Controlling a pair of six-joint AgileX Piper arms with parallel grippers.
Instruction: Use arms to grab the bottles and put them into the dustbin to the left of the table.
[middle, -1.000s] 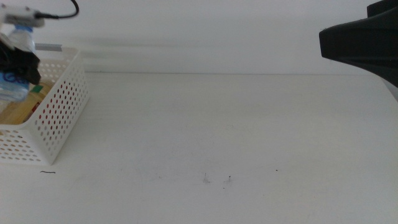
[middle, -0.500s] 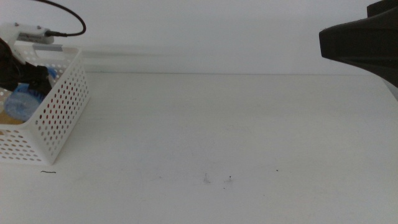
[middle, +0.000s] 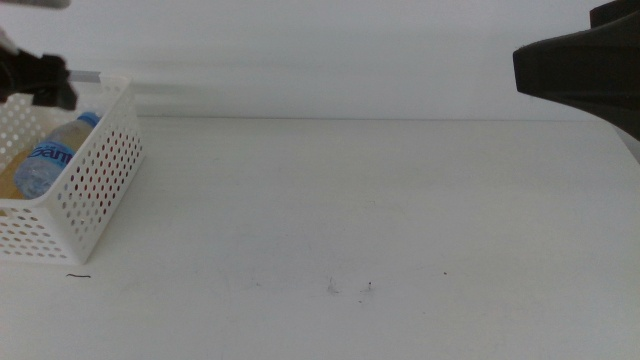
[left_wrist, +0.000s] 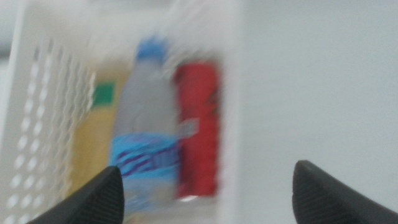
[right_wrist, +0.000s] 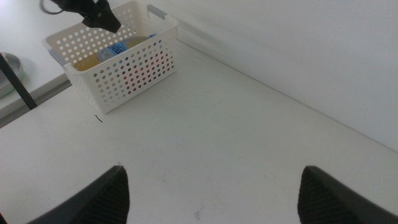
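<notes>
Middle view: looks forward and down over the table (middle: 350, 210); bin (middle: 95, 190) at its left edge, far wall behind.

Left wrist view: close, straight down into the bin (left_wrist: 233, 93), blurred; water bottle (left_wrist: 146, 137), can (left_wrist: 198, 127) and tea bottle (left_wrist: 96, 143) lie side by side.

Right wrist view: high and far back, slanting down across the table (right_wrist: 236, 143) to the bin (right_wrist: 124, 68).

All three views share the bin; the middle and right wrist views share the tabletop.
</notes>
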